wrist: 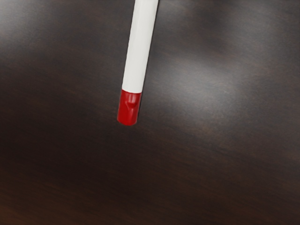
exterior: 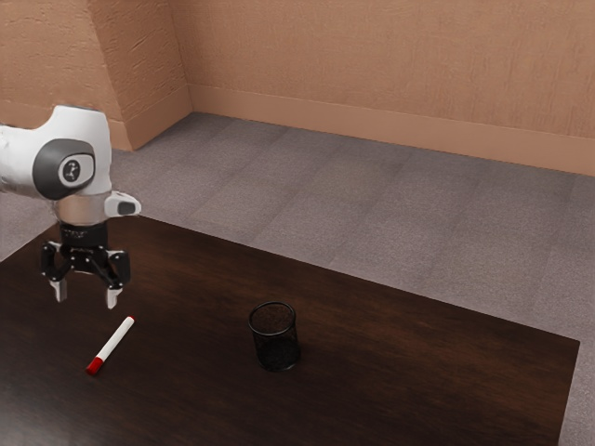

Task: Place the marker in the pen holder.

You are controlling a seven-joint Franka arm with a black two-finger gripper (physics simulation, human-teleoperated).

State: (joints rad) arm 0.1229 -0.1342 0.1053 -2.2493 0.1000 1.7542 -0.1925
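Observation:
My gripper (exterior: 87,295) hangs above the dark table at the exterior view's left, its two fingers spread wide with nothing between them. Lying on the tabletop beneath and a little nearer the camera is the white marker (exterior: 114,343), which has a larger red end (exterior: 95,365) and a small red tip. The wrist view has the marker (wrist: 139,47) with a red end (wrist: 128,108) in sight. A round black mesh pen holder (exterior: 276,338) stands upright on the table, apart from the marker, toward the exterior view's right.
The dark wooden table (exterior: 418,362) reaches to an edge at the exterior view's right. Beyond its far edge are a grey floor (exterior: 372,223) and a tan wall (exterior: 390,56).

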